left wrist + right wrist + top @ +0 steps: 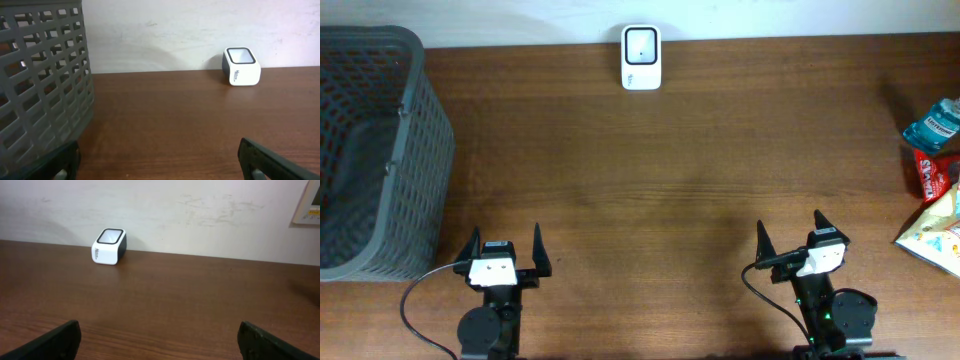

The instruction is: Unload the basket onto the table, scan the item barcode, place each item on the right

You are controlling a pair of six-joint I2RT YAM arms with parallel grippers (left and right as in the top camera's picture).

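left gripper (506,240): released, jaws spread wide, by the front edge of the counter (670,200), left side
right gripper (790,224): released, jaws wide, front edge, right side
scanner (641,57): middle of the far edge, window up
packets (935,172): clustered at the right edge, well apart from both grippers
basket (420,150): grey, at the left edge

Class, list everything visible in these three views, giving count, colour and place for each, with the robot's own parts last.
grey plastic lattice basket: one, grey, table's left end
white box-shaped barcode scanner: one, white, far edge, centre
blue packet: one, blue, right edge
red packet: one, red, beside the blue
pale yellow pouch: one, yellowish, right edge, nearest
brown wooden table: one, brown, beneath everything
left gripper: one, black-white, near edge, open
right gripper: one, black-white, near edge, open
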